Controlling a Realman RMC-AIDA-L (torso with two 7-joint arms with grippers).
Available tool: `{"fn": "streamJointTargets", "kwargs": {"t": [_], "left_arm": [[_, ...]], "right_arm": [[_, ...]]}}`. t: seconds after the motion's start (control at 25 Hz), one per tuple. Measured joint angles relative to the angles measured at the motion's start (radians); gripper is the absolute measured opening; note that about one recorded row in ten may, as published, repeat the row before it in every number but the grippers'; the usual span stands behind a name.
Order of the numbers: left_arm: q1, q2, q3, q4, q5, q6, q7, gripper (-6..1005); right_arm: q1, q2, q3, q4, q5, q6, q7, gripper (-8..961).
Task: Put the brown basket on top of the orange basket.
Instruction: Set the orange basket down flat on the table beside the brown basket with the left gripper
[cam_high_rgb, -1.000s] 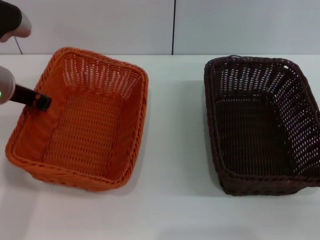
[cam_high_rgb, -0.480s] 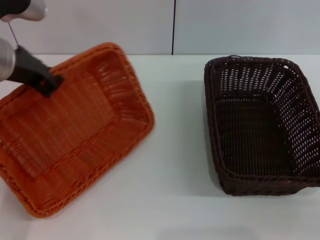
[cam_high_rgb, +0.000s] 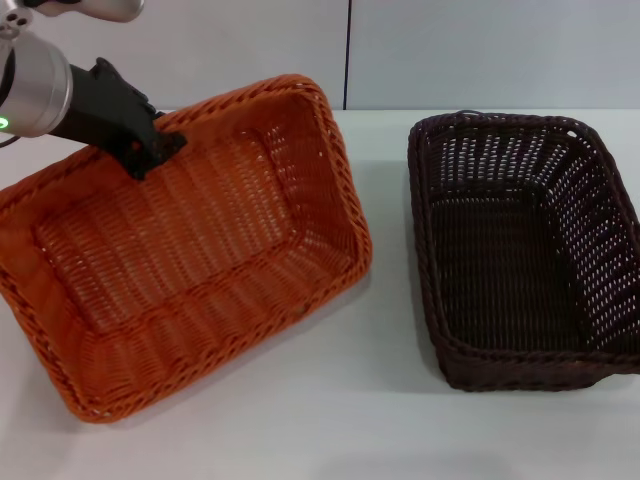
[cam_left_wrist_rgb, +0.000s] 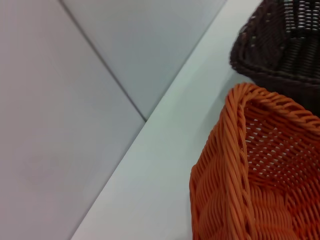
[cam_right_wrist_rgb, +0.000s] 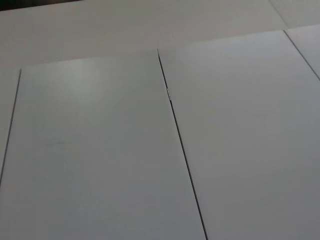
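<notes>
Here, the robot's left gripper (cam_high_rgb: 150, 155), a black jaw on a silver arm, is clamped on the far braided rim of the bright orange rectangular woven wicker-style basket (cam_high_rgb: 190, 260), holding it tilted up so its opening faces the viewer, its near edge low toward the white table (cam_high_rgb: 380, 420). The very dark brown rectangular woven basket (cam_high_rgb: 525, 255) sits flat on the table to the right, apart from the orange one, empty and untouched. The right gripper is out of sight, and no labels or writing are visible on anything.
</notes>
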Motion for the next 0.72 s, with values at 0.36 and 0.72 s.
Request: {"fn": "streamJointTargets", "kwargs": {"t": [0.36,0.72], "left_arm": [[-0.022,-0.004,0.021,-0.006,-0.012,-0.022,0.05,169],[-0.028,-0.003,0.034,-0.004,-0.072,-0.039,0.088,170]], "right_arm": [[-0.011,0.0,0.004,0.004,0.0,-0.009,0.0,812],[-0.014,0.001,0.002,0.007,0.0,-0.01,0.001,812]]}}
